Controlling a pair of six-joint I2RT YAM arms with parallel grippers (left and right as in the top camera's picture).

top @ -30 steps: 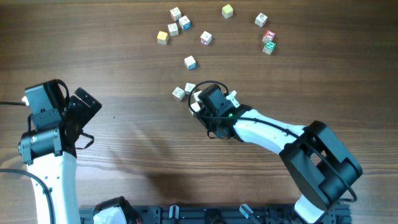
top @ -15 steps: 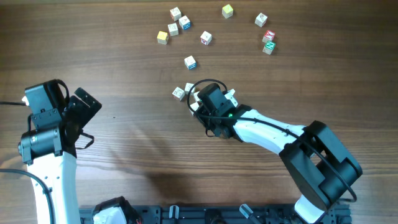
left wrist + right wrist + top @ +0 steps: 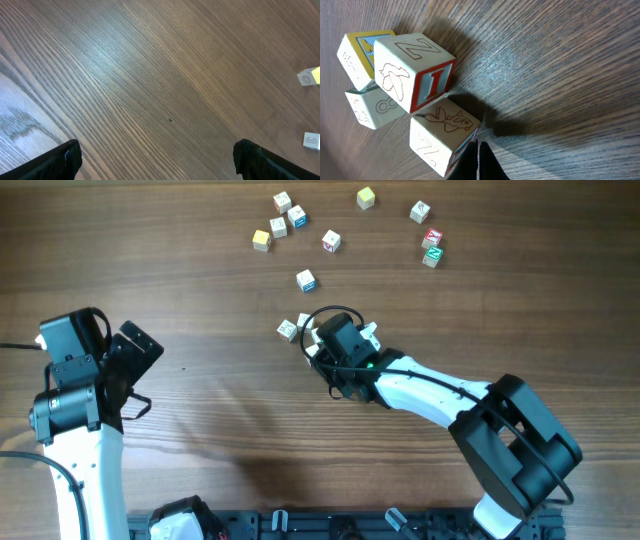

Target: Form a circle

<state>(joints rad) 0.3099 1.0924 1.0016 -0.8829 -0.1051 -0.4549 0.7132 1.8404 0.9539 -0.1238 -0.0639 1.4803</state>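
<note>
My tool shows at the bottom edge, its two dark fingers pressed together into one thin point. It sits just beside the lower corner of the fish cube, and I cannot tell whether it touches. That cube, with a fish drawing and a Z, abuts the bird cube, which has a red-framed I on its side. The yellow-faced cube and the 8 cube crowd in on the left, all on the wood-grain worktop.

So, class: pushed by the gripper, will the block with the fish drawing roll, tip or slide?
The fish block is a flat-sided cube, so it probably slides. It looks like stiff wood, unlikely to bend. It seems to touch the block marked 1, which may shift.
</note>
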